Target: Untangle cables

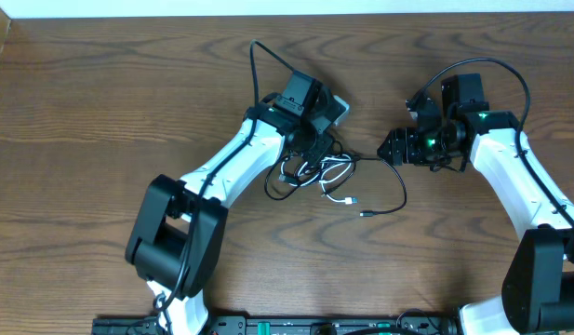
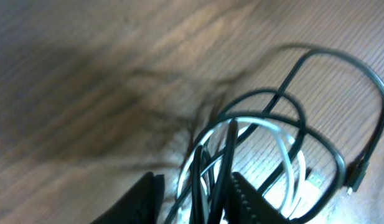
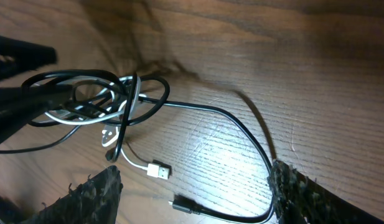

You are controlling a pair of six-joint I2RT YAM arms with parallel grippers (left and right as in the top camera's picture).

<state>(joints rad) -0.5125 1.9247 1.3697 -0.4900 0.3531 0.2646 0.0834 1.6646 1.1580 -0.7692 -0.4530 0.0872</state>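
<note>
A black cable (image 1: pixel 403 191) and a shorter white cable (image 1: pixel 335 165) hang knotted together over the middle of the wooden table. My left gripper (image 1: pixel 305 151) is at the knot. In the left wrist view, several black (image 2: pixel 341 59) and white (image 2: pixel 285 140) strands pass between its narrowed jaws (image 2: pixel 195 186). A sliver of table still shows beside the left finger. My right gripper (image 1: pixel 391 149) hovers open to the right of the tangle. Below its wide jaws (image 3: pixel 196 177) lie the white plug (image 3: pixel 159 169), the black plug (image 3: pixel 182 204) and the black cable's loose loop (image 3: pixel 241 127).
Both arms reach in from their bases at the near table edge. Thick black wires (image 1: pixel 254 65) (image 1: pixel 496 65) belonging to the arms arc above the left wrist and the right wrist. The table's far edge (image 1: pixel 287 17) runs along the top.
</note>
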